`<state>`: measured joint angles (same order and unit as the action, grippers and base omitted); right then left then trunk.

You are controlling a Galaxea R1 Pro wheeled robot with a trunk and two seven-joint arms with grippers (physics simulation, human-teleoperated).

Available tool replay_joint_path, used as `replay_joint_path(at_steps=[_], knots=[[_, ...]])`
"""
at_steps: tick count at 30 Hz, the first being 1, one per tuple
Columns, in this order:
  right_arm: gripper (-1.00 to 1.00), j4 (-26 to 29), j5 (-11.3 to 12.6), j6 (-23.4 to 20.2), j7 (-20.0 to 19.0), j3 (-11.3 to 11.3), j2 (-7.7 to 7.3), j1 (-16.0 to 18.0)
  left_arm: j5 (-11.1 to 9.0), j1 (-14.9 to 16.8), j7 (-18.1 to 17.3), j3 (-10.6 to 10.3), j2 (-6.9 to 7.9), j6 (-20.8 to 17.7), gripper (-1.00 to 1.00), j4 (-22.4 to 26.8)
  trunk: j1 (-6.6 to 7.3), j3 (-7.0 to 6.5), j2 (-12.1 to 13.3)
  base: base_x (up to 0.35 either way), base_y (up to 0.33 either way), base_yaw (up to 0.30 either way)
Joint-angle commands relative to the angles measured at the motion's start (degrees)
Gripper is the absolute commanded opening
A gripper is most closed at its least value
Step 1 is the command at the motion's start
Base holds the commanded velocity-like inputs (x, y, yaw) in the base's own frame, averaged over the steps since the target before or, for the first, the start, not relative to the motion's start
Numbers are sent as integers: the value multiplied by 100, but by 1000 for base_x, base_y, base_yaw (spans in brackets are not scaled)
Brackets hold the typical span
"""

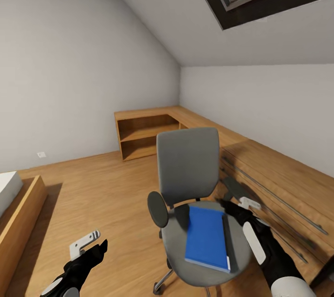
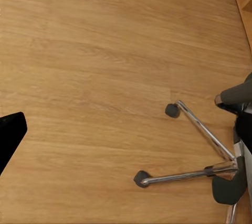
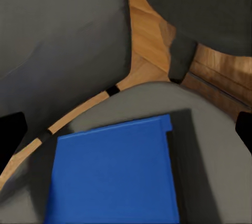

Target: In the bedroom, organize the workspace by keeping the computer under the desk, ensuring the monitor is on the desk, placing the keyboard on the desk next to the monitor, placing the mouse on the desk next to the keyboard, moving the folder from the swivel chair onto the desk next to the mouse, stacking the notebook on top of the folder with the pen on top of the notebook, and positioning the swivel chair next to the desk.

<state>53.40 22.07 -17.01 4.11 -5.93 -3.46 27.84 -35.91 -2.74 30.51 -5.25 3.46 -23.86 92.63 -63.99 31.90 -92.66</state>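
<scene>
The grey swivel chair (image 1: 188,167) stands in the middle of the bedroom floor, its backrest towards the far wall. A blue folder (image 1: 206,238) lies flat on its seat. My right gripper (image 1: 236,205) hovers open just above the seat's right rear edge, near the folder's far corner. In the right wrist view the folder (image 3: 113,174) lies below the right gripper (image 3: 126,129), whose fingertips (image 3: 10,129) are spread wide, with the backrest (image 3: 58,40) beyond. My left gripper (image 1: 90,243) hangs open and empty over bare floor left of the chair. The left wrist view catches the chair's chrome base (image 2: 194,174).
A low wooden shelf unit (image 1: 148,134) runs along the back wall and joins a wooden drawer unit (image 1: 278,185) close on the chair's right. A wooden bed frame (image 1: 18,213) sits at the left. Open floor (image 1: 102,185) lies between the bed and the chair.
</scene>
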Motion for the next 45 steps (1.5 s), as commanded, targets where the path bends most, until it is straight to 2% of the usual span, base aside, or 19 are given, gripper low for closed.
replay_joint_path(at_steps=[1, 4, 8, 19, 22, 27, 45], knots=[[100, 13, 76, -32, -42, -60, -7, 2, -48, 2, 50, -11, 5, -5, 100, 10, -23, 23, -44, 0, 0, 0], [100, 20, 128, -52, -317, -281, -25, 2, -48, 2, 52, -11, 5, -5, 100, 10, -89, 77, -165, 0, 0, 0], [100, 30, 154, -48, -367, -325, -24, 2, -43, 2, 52, -18, 5, -5, 100, 10, -176, 149, -325, 0, 0, 0], [100, 292, 173, -64, -367, -338, 5, 2, -39, 2, 52, -20, 5, -5, 100, 10, -418, 346, -766, 0, 0, 0], [100, 370, 371, -72, -361, -337, 7, 2, -39, 2, 52, -20, 5, -5, 100, 10, -484, 400, -887, 0, 0, 0], [100, 391, 476, -73, -359, -332, 4, 2, -39, 2, 52, -24, 5, -5, 100, 10, -594, 490, -1087, 0, 0, 0], [100, 399, 517, -66, -359, -330, 10, 2, -39, 2, 56, 32, 29, -12, 100, 10, -989, 813, -1809, 0, 0, 0]])
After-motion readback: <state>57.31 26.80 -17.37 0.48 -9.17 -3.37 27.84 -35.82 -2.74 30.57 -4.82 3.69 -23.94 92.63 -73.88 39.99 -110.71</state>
